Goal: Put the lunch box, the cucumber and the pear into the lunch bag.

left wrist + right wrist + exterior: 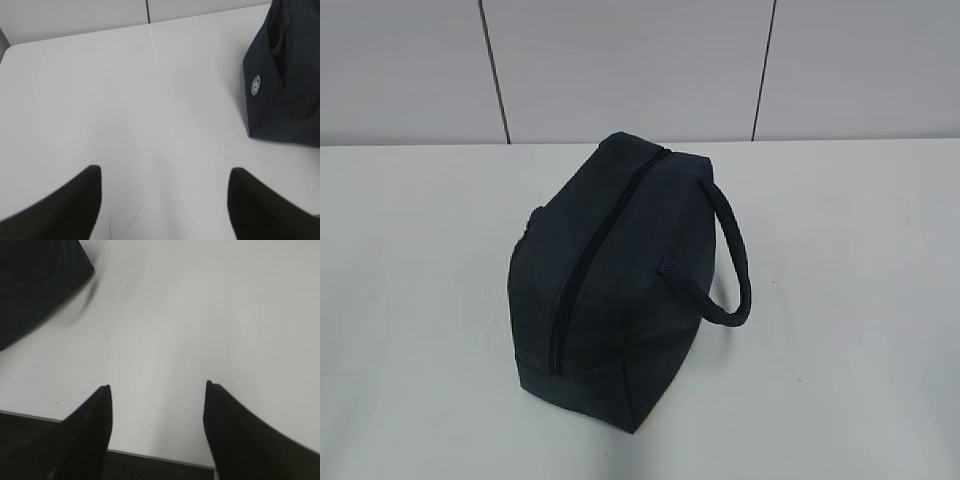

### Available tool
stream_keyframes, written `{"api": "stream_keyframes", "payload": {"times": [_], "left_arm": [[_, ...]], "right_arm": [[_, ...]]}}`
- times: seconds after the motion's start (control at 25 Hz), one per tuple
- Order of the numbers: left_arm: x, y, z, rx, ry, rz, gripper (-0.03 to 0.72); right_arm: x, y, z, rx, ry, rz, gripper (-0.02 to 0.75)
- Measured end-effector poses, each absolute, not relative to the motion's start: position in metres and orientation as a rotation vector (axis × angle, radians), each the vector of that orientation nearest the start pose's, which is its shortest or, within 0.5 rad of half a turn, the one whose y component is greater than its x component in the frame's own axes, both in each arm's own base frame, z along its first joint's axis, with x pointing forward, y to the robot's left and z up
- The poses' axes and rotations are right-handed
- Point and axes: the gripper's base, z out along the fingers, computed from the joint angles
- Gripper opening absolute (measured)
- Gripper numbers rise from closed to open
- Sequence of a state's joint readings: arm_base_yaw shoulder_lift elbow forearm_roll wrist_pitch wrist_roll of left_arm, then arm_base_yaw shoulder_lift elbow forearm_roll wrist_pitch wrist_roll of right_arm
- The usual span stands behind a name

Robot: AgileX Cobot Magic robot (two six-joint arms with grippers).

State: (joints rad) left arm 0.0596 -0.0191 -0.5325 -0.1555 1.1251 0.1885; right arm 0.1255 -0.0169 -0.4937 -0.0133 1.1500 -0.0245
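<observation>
**Bag zipped, both arms drawn back, nothing in hand**

The lunch bag (620, 280) stood alone on the white table (850, 300), its long zipper (605, 235) apparently closed from end to end and one rope handle (730, 265) looped out to the side. No lunch box, cucumber or pear showed in any view; whether they were inside the bag could not be told from outside.

The left gripper (165, 200) hung over bare table with its jaws spread wide and nothing between them. The bag lay ahead of it and off to its right, well apart, showing an end panel with a small round white badge (256, 85). The right gripper (157, 415) was likewise wide open and empty, hovering near the table's front edge, with a corner of the bag ahead and to its left, also well apart. Neither arm appeared in the exterior view.

Judged from this, the work was either finished or not yet begun; the closed zipper and missing food lean toward finished. If packing were still to come, the next move would call for finding the zipper pull, which was not visible, and steadying the bag with the other gripper.
</observation>
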Motion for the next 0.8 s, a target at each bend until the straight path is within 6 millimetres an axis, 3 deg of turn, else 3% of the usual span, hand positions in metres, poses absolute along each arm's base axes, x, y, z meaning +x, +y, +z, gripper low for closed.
{"api": "stream_keyframes", "payload": {"times": [0.8], "left_arm": [[-0.014,-0.0138,0.2813,0.134,2.044,-0.022,0.465]], "right_arm": [[-0.0107,-0.0022,0.2683,-0.098,2.12,0.005,0.457]]}}
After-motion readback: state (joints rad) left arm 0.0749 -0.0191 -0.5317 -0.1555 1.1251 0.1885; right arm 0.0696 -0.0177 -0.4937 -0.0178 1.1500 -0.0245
